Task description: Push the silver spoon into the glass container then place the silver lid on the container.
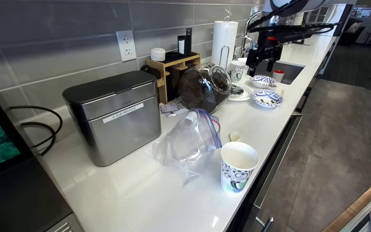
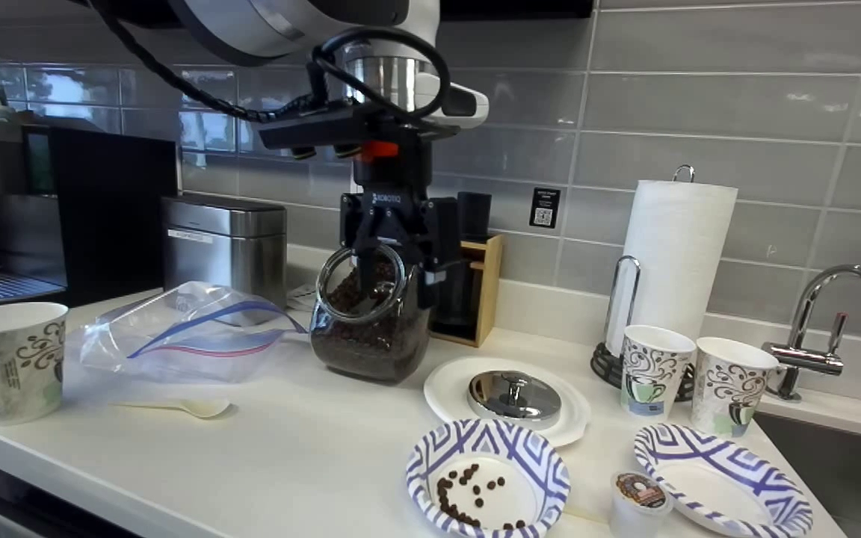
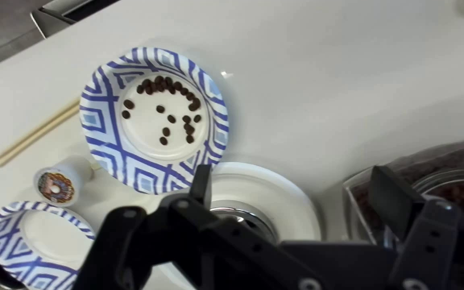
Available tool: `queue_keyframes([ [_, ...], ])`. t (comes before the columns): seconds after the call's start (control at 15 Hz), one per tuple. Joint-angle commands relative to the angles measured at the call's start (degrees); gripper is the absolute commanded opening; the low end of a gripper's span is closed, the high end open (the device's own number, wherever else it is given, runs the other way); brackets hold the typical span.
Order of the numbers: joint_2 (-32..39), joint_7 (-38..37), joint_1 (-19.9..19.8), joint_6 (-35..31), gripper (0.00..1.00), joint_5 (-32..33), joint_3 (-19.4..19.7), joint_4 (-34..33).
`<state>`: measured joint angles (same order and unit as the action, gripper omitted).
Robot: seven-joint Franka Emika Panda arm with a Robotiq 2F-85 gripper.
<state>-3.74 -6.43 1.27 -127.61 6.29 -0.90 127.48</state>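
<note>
The black two-fingered gripper hangs over the white counter, its jaws spread wide. I see the round silver metal lid lower than its fingertips, on a flat white plate (the clear glass container, mouth slanting, stands just beside).

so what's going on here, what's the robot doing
The robot's gripper hangs open above the counter, holding nothing. The glass jar of dark beans is uncovered; the silver lid lies on a white plate beside it. I can't make out a silver spoon, though a pale spoon lies on the counter.
</note>
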Motion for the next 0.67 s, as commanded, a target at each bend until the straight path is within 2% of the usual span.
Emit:
queue_keyframes([
  [0.0, 1.7, -5.0, -1.9, -2.9, 1.00, -1.2, 1.3, -0.7],
  [0.27, 6.3, -10.0, -2.6, -7.4, 1.00, 0.0, 1.7, -4.3],
  [0.6, 14.6, -14.4, -2.3, -7.0, 1.00, 0.4, 2.7, -12.4],
])
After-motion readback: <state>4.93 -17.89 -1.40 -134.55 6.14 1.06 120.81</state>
